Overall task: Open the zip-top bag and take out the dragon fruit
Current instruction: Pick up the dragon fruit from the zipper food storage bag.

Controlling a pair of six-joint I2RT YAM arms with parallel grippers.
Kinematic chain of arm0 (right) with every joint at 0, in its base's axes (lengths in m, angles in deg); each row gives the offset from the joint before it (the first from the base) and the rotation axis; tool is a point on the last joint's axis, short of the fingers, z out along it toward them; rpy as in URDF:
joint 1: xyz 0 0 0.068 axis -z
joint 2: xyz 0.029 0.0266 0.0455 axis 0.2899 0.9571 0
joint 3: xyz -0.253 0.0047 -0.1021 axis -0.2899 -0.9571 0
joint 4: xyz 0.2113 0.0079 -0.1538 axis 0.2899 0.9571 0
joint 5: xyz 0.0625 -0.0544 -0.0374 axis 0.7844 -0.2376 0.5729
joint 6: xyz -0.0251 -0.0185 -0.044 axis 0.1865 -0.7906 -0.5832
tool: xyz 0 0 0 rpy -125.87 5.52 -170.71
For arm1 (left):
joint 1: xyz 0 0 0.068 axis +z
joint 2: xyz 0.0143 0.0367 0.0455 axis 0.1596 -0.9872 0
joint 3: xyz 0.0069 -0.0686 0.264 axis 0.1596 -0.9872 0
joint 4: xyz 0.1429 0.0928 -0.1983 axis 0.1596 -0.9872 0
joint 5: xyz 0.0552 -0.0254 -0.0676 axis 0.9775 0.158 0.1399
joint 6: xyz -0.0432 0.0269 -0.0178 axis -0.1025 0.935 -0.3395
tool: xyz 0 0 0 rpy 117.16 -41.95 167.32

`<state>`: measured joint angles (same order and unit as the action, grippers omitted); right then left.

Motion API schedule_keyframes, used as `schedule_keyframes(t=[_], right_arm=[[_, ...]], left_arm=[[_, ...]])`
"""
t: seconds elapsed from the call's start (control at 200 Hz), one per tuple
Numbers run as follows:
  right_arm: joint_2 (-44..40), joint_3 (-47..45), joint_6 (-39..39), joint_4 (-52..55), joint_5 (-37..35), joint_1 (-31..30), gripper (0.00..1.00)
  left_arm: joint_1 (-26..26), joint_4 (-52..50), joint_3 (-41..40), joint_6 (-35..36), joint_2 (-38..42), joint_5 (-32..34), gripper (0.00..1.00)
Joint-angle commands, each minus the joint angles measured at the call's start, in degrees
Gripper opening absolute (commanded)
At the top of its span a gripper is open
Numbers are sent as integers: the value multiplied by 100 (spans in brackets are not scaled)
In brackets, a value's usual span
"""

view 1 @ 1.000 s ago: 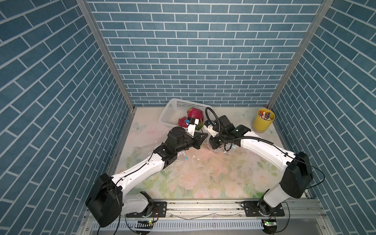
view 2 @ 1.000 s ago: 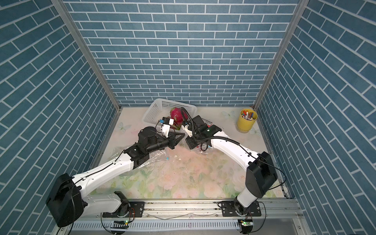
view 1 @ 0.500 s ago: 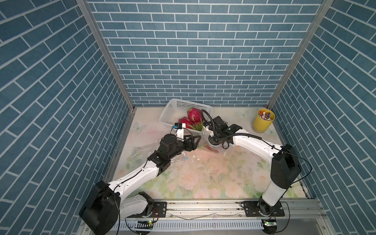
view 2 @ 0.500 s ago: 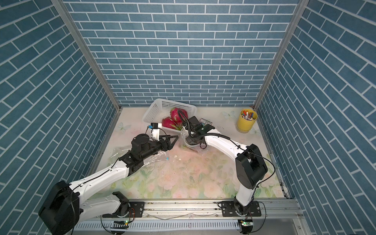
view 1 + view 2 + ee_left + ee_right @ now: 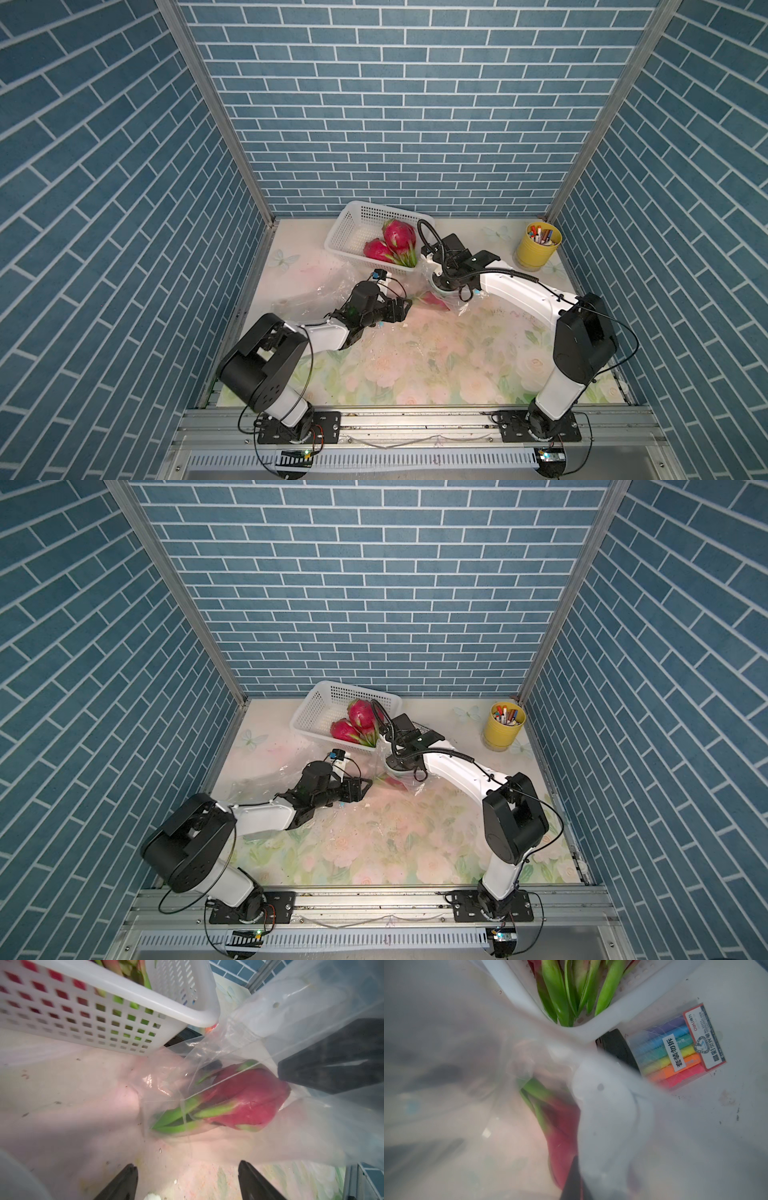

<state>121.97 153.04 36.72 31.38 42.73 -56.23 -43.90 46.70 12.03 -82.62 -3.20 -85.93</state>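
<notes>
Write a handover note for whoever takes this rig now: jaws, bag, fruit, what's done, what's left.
Left gripper: jaws open, empty, facing the bag.
Right gripper: shut on the bag, holding it up beside the basket.
Dragon fruit: inside the bag, green tips toward the left gripper. Two other fruits lie in the basket.
Done: bag gripped; whether its zip is open I cannot tell.
Left: check the zip, then pull the dragon fruit out with the left gripper.

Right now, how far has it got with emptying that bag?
Done: two pink dragon fruits lie in the white perforated basket. In hand: right gripper pinches the clear zip-top bag; open left gripper faces it. Left: the bagged dragon fruit is not yet out.
</notes>
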Motion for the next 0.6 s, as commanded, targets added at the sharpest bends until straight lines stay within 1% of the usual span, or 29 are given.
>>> schedule_keyframes(t=[0.0, 0.13, 0.185, 0.225, 0.295, 0.325, 0.36, 0.405, 0.43, 0.465, 0.595], right_arm=[[-232, -69, -96, 105, 307, 29, 10], [-186, -28, -138, 178, 478, 26, 13], [-150, 5, -165, 247, 397, 25, 15], [-132, 11, -182, 285, 328, 25, 17], [-129, 6, -214, 335, 297, 26, 22], [-127, 8, -226, 355, 308, 26, 23], [-109, 23, -252, 402, 380, 27, 23], [-94, 44, -289, 477, 499, 21, 24], [-85, 64, -305, 512, 569, 27, 24], [-93, 73, -328, 553, 743, 27, 23], [-88, 190, -319, 805, 1709, 25, 21]], left_arm=[[-76, 295, 299, 284, -365, -244, 82], [-79, 367, 663, 277, -759, -203, 81], [-79, 428, 767, 257, -890, -127, 76], [-72, 393, 880, 262, -989, -114, 65], [-70, 332, 1016, 252, -1117, -148, 36], [-71, 338, 1042, 229, -1147, -192, 26], [-62, 339, 1052, 201, -1153, -234, 15], [-61, 308, 1053, 197, -1141, -280, 5], [-61, 264, 1048, 198, -1108, -300, 2], [-59, 206, 1029, 198, -1050, -296, 0], [-55, 33, 865, 216, -638, -323, 1]])
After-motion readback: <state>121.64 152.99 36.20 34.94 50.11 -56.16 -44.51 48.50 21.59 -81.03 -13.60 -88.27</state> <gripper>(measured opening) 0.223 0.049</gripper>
